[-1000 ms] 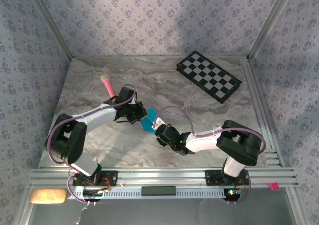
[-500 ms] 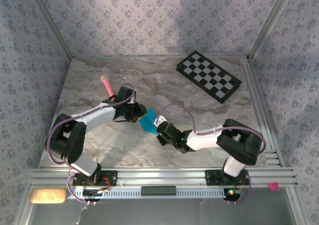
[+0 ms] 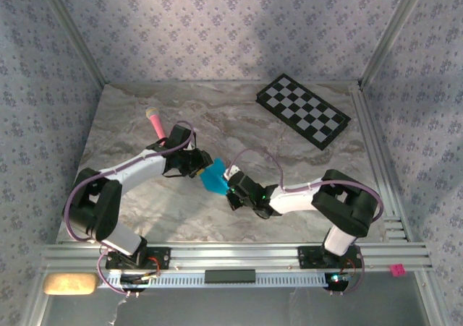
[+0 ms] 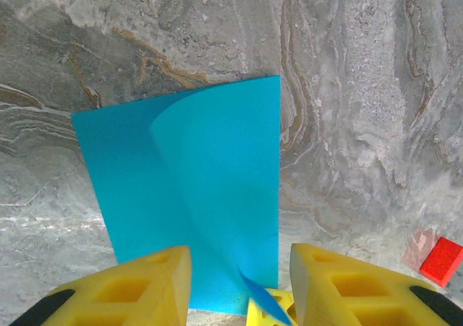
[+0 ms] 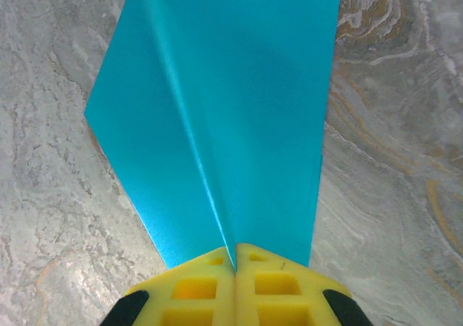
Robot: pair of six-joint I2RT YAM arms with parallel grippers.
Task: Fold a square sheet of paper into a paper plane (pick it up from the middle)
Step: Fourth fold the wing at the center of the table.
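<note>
Left jaws apart — right jaws together

We are seeing the square sheet of paper [image 4: 210, 196] glowing plain bright cyan-blue, the table [image 3: 181, 217] showing grey marble with brownish veins, the board [image 3: 304, 110] wearing black-and-white checks, the stick [image 3: 155, 126] showing pink, the fingers [image 5: 195, 290] yellow.

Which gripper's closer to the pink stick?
Left. The left gripper sits near-right of the pink stick; the right gripper is farther that way, across the paper it pinches.
</note>
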